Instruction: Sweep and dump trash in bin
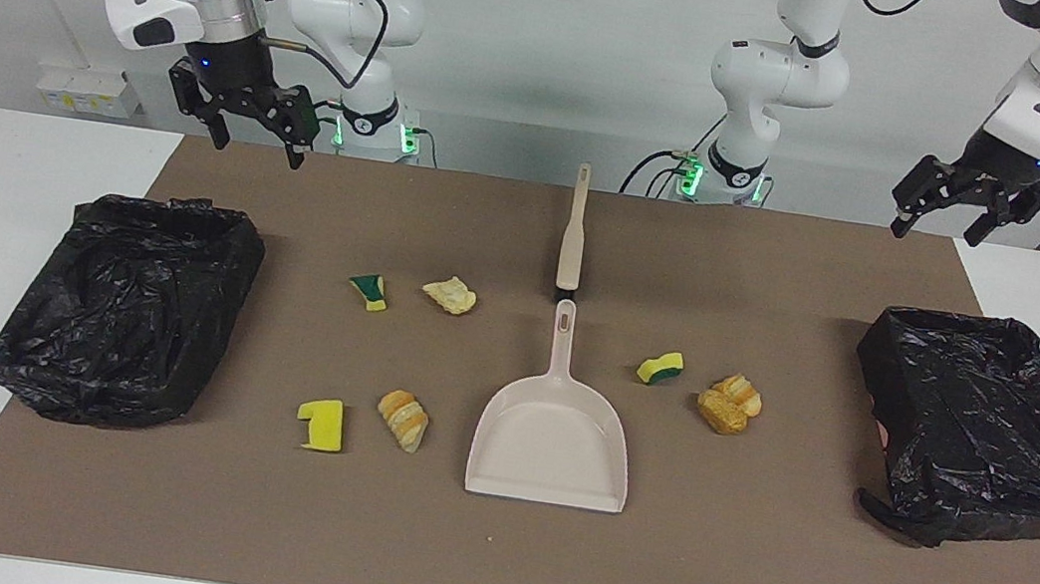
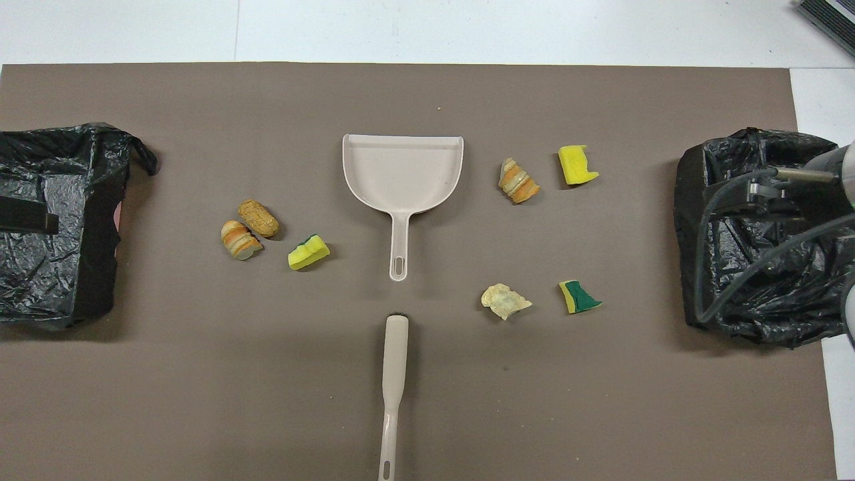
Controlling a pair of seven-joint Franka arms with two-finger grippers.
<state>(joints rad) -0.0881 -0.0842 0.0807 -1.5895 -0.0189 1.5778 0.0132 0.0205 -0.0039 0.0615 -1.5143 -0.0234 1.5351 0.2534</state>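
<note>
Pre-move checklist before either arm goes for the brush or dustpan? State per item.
1. Left claw open, holding nothing, raised near its own end: ok.
2. Right claw open, holding nothing, raised near its own end: ok.
3. Brush lies free, handle toward the robots: ok.
4. Dustpan flat on the mat, nothing in it, handle toward the brush: ok.
5. Trash scattered on the mat either side of the dustpan, none swept yet: not ok.
6. Both bins lined and open-topped: ok.
</note>
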